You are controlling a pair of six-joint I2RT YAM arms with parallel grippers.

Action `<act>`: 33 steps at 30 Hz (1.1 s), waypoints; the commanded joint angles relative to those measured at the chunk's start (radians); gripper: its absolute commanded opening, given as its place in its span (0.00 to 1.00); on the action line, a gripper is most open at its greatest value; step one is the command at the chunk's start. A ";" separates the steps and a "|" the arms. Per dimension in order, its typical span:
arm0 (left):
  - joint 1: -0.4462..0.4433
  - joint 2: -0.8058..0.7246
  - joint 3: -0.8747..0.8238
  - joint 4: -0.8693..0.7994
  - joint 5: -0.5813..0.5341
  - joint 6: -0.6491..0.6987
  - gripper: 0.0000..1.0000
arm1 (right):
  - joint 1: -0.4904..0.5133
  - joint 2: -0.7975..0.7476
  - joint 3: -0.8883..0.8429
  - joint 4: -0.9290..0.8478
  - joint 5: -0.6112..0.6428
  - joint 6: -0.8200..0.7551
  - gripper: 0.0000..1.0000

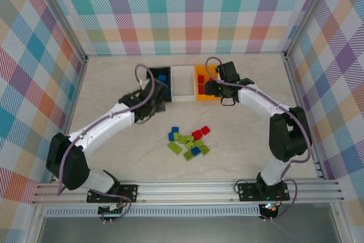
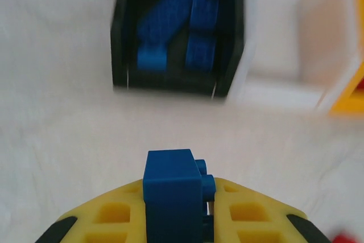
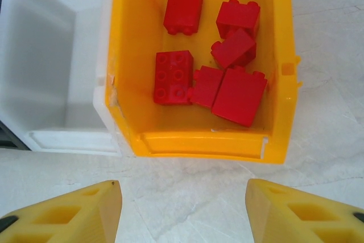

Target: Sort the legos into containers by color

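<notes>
While the left claw (image 2: 207,197) pinches a blue brick (image 2: 170,192), the black bin (image 2: 119,55) lies ahead. The right claw (image 3: 182,209) gapes before the orange bin (image 3: 278,83).

Place: robot test cell in a lab (not a home or a shop).
Walls: plaid-printed panels (image 1: 170,9) in pastel checks, boxing in three sides.
Frame: bare aluminium extrusion rails (image 1: 187,189) and corner posts.
Hardware: left arm (image 1: 108,126) and right arm (image 1: 259,101), bases bolted to the front rail, cables exposed.
Surface: pale marble-look tabletop (image 1: 250,157) carrying staged props, three containers (image 1: 183,83) and loose legos (image 1: 187,140).
</notes>
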 commanded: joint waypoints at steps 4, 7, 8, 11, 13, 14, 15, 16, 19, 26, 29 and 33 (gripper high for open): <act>0.100 0.310 0.294 -0.026 -0.130 0.110 0.16 | 0.007 -0.032 -0.037 0.022 -0.023 0.019 0.60; 0.122 0.459 0.455 -0.072 -0.162 0.139 0.16 | 0.008 -0.047 -0.055 0.023 -0.029 0.026 0.60; 0.126 0.503 0.509 -0.094 -0.186 0.147 0.16 | 0.010 -0.052 -0.062 0.023 -0.034 0.032 0.60; 0.144 0.619 0.633 -0.153 -0.212 0.147 0.15 | 0.017 -0.075 -0.092 0.030 -0.038 0.038 0.60; 0.154 0.679 0.697 -0.183 -0.219 0.145 0.15 | 0.026 -0.093 -0.118 0.032 -0.041 0.043 0.60; 0.157 0.713 0.738 -0.208 -0.220 0.145 0.15 | 0.033 -0.103 -0.132 0.034 -0.043 0.045 0.60; 0.158 0.743 0.776 -0.231 -0.224 0.147 0.15 | 0.038 -0.117 -0.146 0.032 -0.042 0.048 0.60; 0.160 0.785 0.822 -0.264 -0.230 0.147 0.14 | 0.045 -0.132 -0.166 0.031 -0.042 0.050 0.60; 0.165 0.867 0.919 -0.323 -0.238 0.149 0.14 | 0.063 -0.185 -0.220 0.028 -0.051 0.055 0.60; 0.164 0.854 0.921 -0.312 -0.193 0.136 0.43 | 0.130 -0.297 -0.294 -0.029 -0.086 0.036 0.61; 0.151 0.792 0.886 -0.279 -0.182 0.141 0.62 | 0.159 -0.323 -0.312 -0.046 -0.111 0.034 0.61; 0.118 0.677 0.827 -0.236 -0.169 0.146 0.82 | 0.217 -0.326 -0.317 -0.090 -0.137 0.020 0.61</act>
